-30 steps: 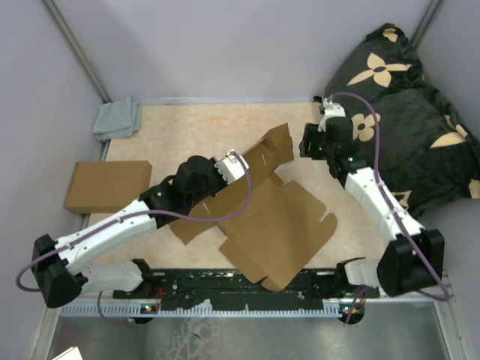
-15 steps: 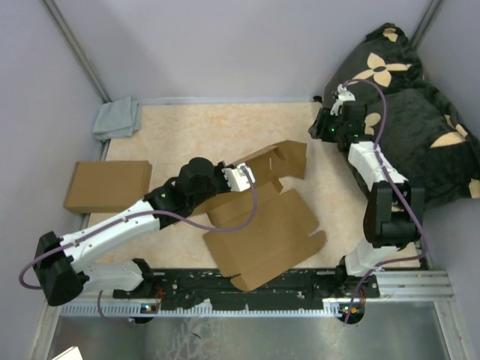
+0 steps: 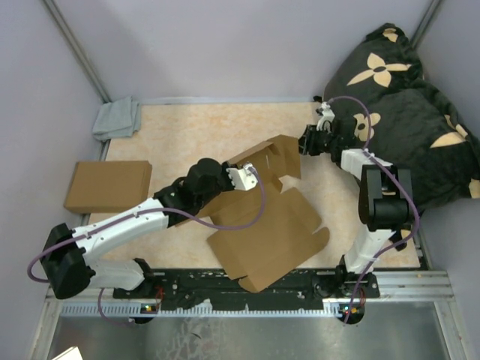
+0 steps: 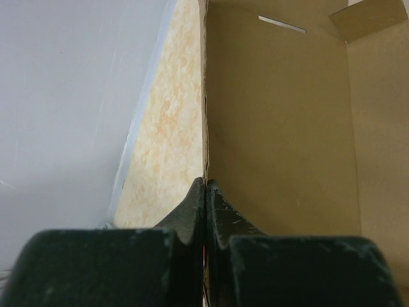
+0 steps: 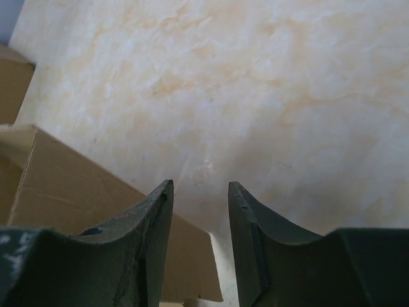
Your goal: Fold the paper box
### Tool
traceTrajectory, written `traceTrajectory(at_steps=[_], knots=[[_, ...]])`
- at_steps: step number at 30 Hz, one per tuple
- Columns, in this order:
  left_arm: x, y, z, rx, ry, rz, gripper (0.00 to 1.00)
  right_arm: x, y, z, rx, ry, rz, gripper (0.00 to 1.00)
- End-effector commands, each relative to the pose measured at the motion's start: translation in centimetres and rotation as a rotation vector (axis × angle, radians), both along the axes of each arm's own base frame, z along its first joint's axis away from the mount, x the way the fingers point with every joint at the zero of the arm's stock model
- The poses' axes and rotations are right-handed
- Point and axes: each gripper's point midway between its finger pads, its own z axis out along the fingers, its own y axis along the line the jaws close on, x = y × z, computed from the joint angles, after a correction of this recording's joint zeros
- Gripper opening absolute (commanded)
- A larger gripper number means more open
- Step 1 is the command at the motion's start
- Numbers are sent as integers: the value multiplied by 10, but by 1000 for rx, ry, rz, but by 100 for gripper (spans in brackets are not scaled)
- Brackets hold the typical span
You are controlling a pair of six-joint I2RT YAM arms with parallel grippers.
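The paper box (image 3: 266, 229) lies partly unfolded in the middle of the table, brown and die-cut, with one panel (image 3: 274, 156) raised at its far end. My left gripper (image 3: 244, 177) is shut on the edge of that raised panel. In the left wrist view the jaws (image 4: 206, 187) pinch the thin cardboard edge, and the panel's inner face (image 4: 281, 128) with a slit fills the right side. My right gripper (image 3: 304, 142) is open and empty just right of the raised panel. In the right wrist view (image 5: 200, 187) the cardboard (image 5: 70, 185) sits under the left finger.
A second flat brown box (image 3: 107, 185) lies at the table's left edge. A small grey cloth (image 3: 118, 118) sits in the far left corner. A black flowered pillow (image 3: 405, 105) fills the far right. Grey walls close the back and sides.
My left gripper has barely moved, the panel is still raised, and the box is about where it was. My right gripper has come down, still just right of the panel.
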Motion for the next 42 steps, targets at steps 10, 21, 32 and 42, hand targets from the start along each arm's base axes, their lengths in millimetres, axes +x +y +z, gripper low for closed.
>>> traceTrajectory(at_steps=[10,21,32,42], knots=[[0,-5,1,-3,-22,8,0,-64,30,48,138,-193,266,46],[-3,-9,-8,34,-8,19,0,-88,41,51,223,-230,363,52],[-8,-10,-13,109,-63,62,0,-95,42,39,204,-242,386,54],[-12,-15,-3,65,-67,43,0,-93,54,38,226,-281,446,59]])
